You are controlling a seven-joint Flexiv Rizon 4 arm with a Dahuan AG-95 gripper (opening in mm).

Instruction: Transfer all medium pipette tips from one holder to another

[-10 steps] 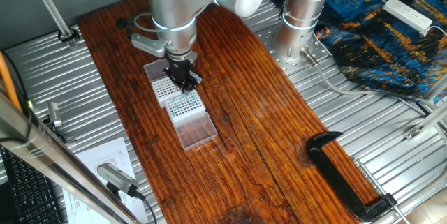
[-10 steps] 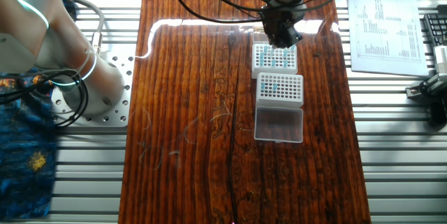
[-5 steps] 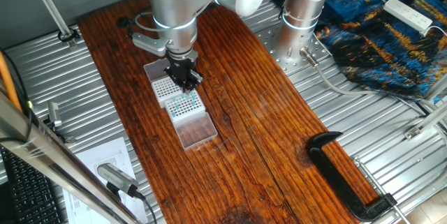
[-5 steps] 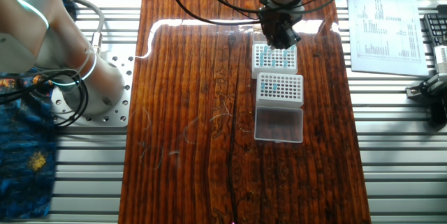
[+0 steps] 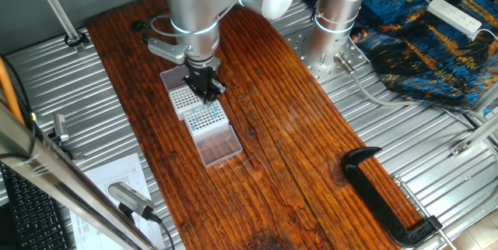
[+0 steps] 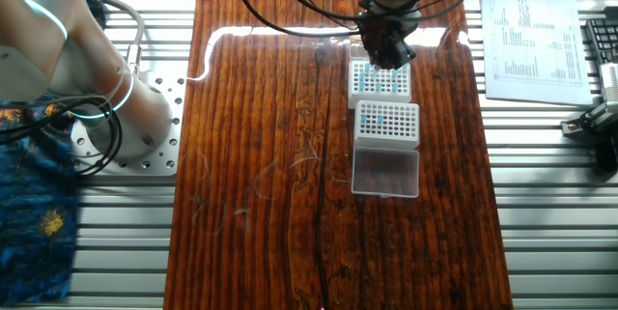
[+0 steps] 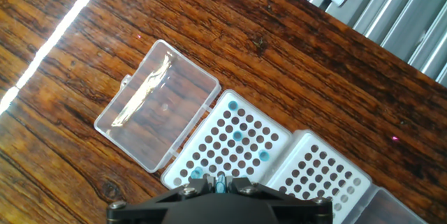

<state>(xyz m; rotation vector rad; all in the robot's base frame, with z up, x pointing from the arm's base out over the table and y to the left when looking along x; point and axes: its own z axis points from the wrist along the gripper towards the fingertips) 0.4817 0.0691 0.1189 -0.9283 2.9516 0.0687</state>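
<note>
In the hand view my gripper (image 7: pixel 221 184) is shut on one medium pipette tip (image 7: pixel 221 178), whose teal-blue top shows between the two black fingers. Below it lies a white holder (image 7: pixel 222 147) with a few more blue-topped tips (image 7: pixel 237 135) set in its holes. A second white holder (image 7: pixel 318 178) sits directly to its right. From the fixed views the gripper (image 5: pixel 205 88) (image 6: pixel 387 54) hangs over the far holder (image 6: pixel 379 81), close to where it meets the near holder (image 6: pixel 387 123). Both holders show small blue dots.
A clear plastic lid (image 7: pixel 157 112) (image 6: pixel 385 173) lies open, hinged to the near holder. The holders rest on a dark wooden board (image 5: pixel 296 125). A black clamp (image 5: pixel 381 195) lies at its near end, and printed paper (image 6: pixel 526 30) sits beside the board.
The gripper has shifted only very slightly over the holders and stays shut on the tip. The holders and lid have not moved.
</note>
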